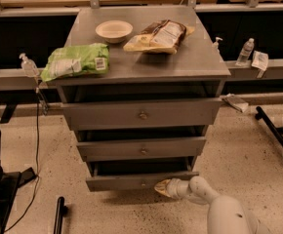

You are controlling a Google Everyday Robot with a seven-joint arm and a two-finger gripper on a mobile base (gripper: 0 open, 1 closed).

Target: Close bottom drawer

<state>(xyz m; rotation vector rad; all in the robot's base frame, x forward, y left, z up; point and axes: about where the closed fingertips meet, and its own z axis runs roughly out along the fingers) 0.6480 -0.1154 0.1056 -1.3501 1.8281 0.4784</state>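
Note:
The bottom drawer (131, 181) is the slimmest grey front of three in the grey cabinet (146, 67). It stands pulled out, with a dark gap above it and a small round knob at its centre. My gripper (162, 187) is low at the drawer front, just right of the knob, with its tip at the front's lower edge. The white arm (214, 204) reaches in from the bottom right.
The top drawer (141, 114) and middle drawer (142, 149) also stand partly out. On the cabinet top lie a green bag (75, 61), a white bowl (113, 30) and a brown snack bag (161, 35). A black stand (278, 135) is on the floor at right, cables and dark gear at left.

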